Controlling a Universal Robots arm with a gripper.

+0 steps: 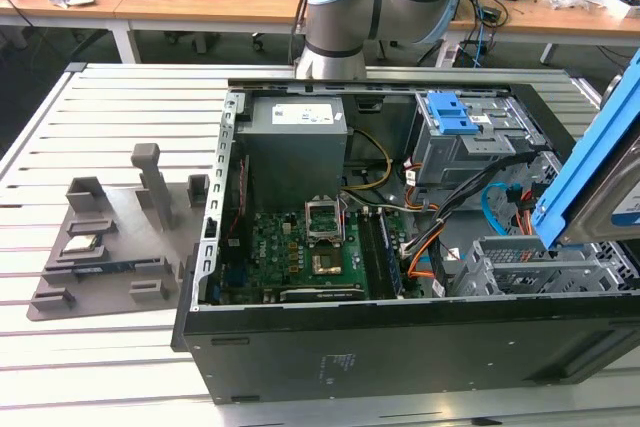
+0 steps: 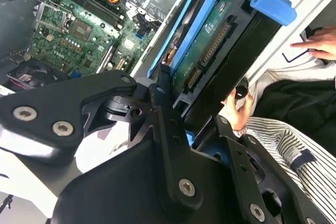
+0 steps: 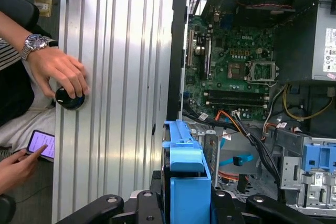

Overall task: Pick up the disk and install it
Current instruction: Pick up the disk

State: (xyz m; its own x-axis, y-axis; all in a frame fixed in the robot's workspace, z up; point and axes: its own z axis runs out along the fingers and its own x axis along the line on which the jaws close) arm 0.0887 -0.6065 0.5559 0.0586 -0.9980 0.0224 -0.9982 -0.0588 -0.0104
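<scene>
Gripper [image 2: 191, 103] is clamped tight on the disk [image 2: 220, 40], blue bracket and all. It's holding it on edge, tilted, up in the air over the open computer case [image 1: 400, 367] at the exterior view's right. Case sits on the slatted table [image 1: 100, 367]. Someone's hand [image 3: 58, 69] rests on a black knob [image 3: 70, 98] beside it.

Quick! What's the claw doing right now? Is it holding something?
Claw: closed, holding the disk by its blue bracket.
</scene>
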